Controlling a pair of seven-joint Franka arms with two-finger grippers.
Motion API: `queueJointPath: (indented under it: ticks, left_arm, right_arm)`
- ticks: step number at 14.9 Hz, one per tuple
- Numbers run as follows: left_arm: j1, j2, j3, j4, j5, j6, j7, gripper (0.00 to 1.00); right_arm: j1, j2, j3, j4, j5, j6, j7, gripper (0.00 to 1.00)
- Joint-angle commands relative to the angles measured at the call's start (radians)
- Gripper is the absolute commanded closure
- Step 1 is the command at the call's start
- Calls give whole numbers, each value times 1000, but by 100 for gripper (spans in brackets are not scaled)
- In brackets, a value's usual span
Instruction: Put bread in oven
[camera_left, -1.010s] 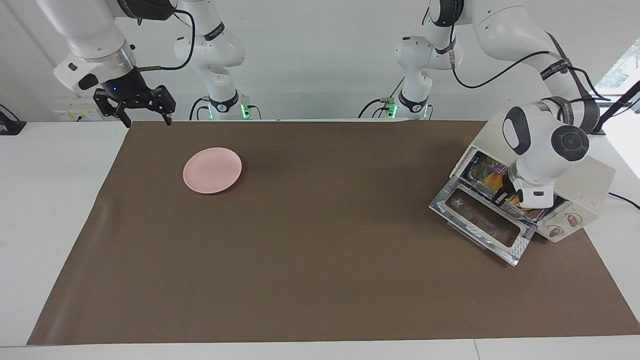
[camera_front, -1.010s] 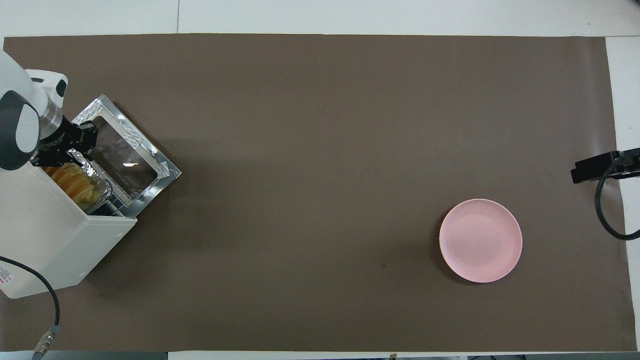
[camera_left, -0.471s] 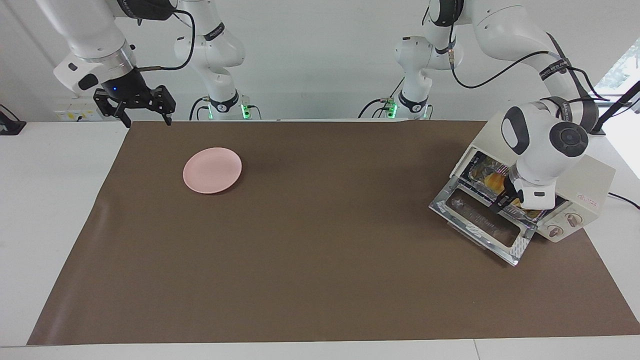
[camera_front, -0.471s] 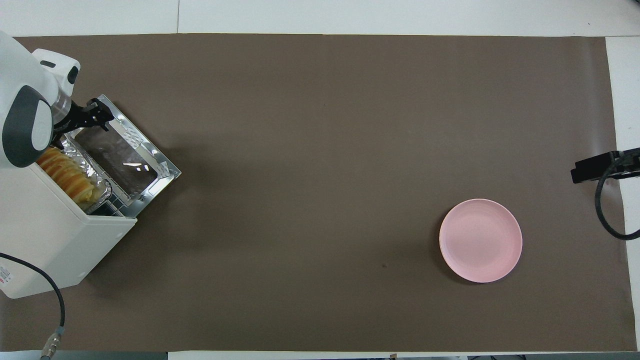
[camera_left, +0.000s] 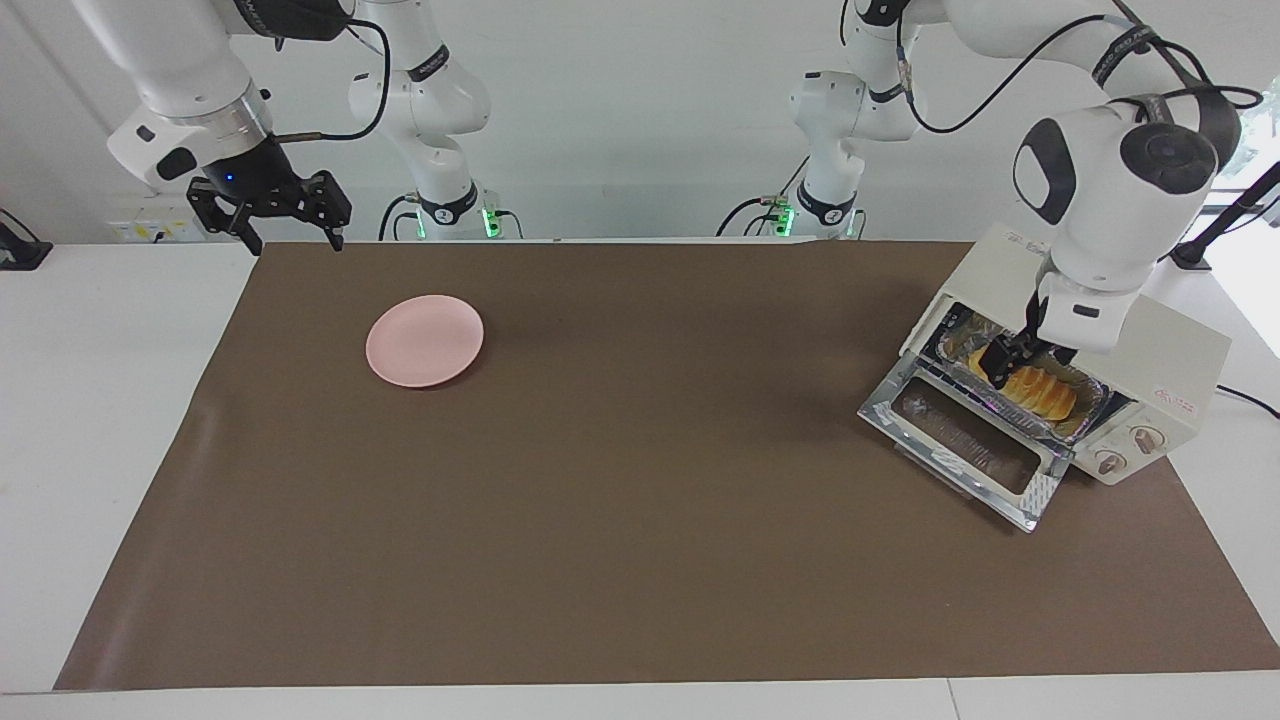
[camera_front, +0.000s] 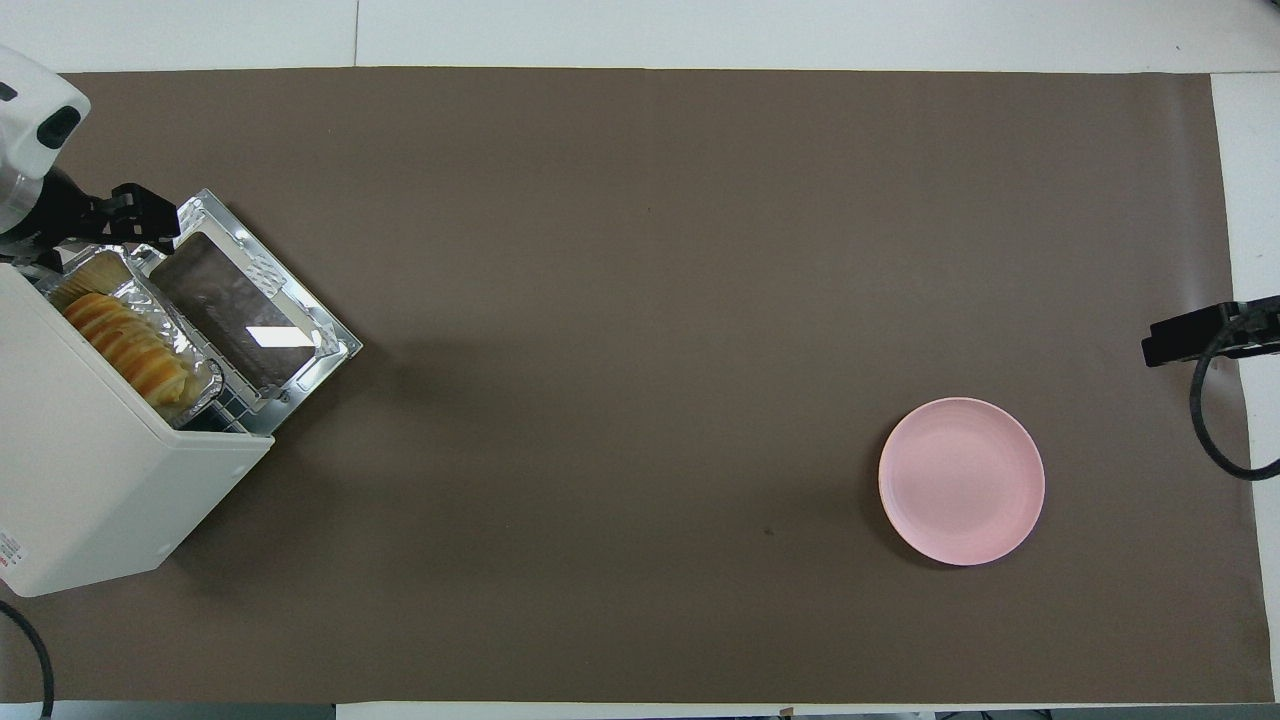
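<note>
The cream-white oven (camera_left: 1170, 350) stands at the left arm's end of the table, its glass door (camera_left: 965, 440) dropped open. The golden ridged bread (camera_left: 1045, 392) lies in a silver foil tray (camera_left: 960, 345) in the oven's mouth. It also shows in the overhead view (camera_front: 125, 345). My left gripper (camera_left: 1028, 362) hangs just above the bread, open and empty, clear of the loaf. My right gripper (camera_left: 290, 235) is open and empty, up over the middle of the mat's short edge at the right arm's end, and waits.
A round pink plate (camera_left: 425, 340) lies on the brown mat toward the right arm's end. The open door (camera_front: 250, 320) juts out onto the mat. A cable runs from the oven's side off the table.
My left gripper has drawn back out of the oven's mouth and risen above it, empty. The bread stays in the foil tray. The right arm has not moved.
</note>
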Motion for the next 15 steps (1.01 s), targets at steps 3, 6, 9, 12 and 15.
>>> queueJointPath:
  ticks: [3,6,9,12,15]
  left_arm:
    - [-6,-106,-38,-25,-32,-181,183,0]
    - [129,-138,-182,10,-99,-251,179,0]
    - [330,-133,-385,58,-123,-258,176,0]
    - [371,-141,-404,42,-122,-242,185,0]
    - [394,-150,-440,26,-120,-242,185,0]
  right_arm:
    - [-15,-19,6,-17,12,0,-18,0]
    - [-15,-19,6,-17,14,0,-18,0]
    - [-15,-18,6,-17,12,0,-18,0]
    - [-15,-19,6,-17,12,0,-18,0]
    - [-15,-18,8,-17,12,0,-18,0]
